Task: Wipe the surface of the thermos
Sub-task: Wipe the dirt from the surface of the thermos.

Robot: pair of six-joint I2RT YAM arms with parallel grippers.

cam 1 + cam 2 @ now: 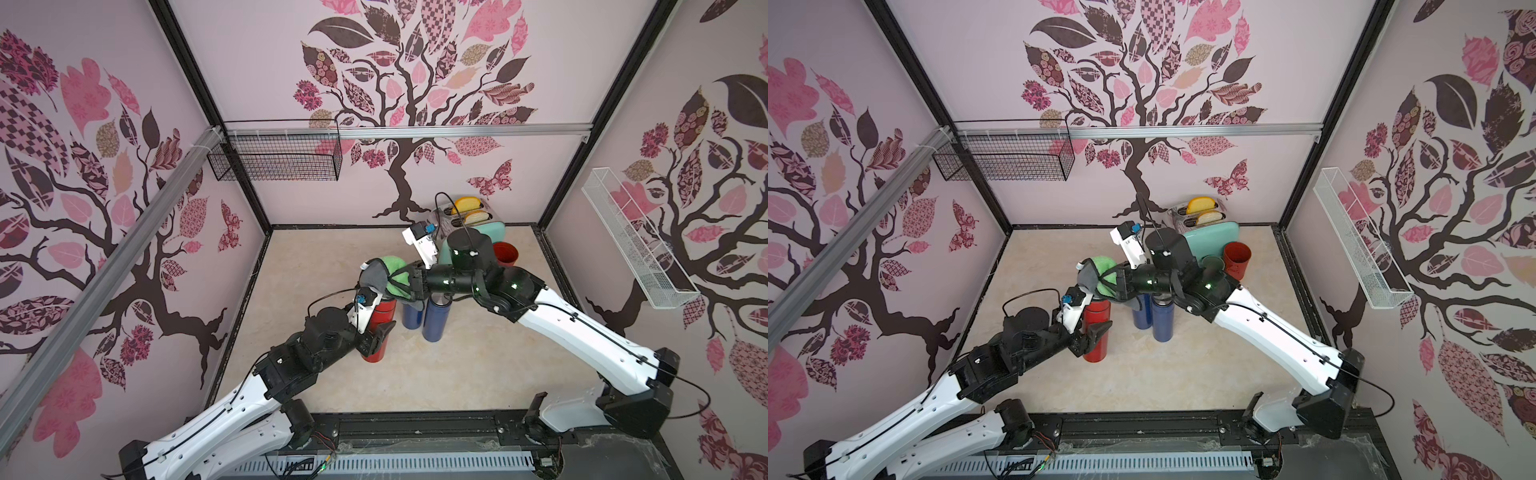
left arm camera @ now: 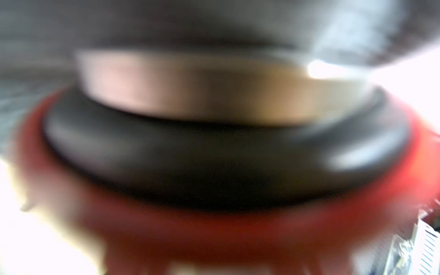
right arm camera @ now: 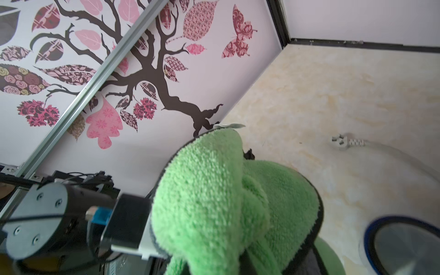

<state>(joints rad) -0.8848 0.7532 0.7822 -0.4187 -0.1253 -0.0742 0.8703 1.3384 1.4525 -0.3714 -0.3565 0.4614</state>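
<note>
Cloth (image 1: 390, 266) is pinched tight in my right hand (image 1: 409, 284), just over the red thermos (image 1: 375, 353), which is held up above the surface (image 1: 457, 374), left of the blue bottles (image 1: 432, 324). My left hand (image 1: 376, 334) is closed around it. I think most wiping is left.

Blurred close-up of red thermos (image 2: 214, 240) top, black collar (image 2: 214, 166), metallic neck (image 2: 209, 92).

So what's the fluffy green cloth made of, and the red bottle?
The green cloth looks like soft microfibre: fuzzy looped pile, dark stitched edge. The red bottle is probably painted metal: smooth, slightly shiny, though plastic can't be ruled out.
</note>
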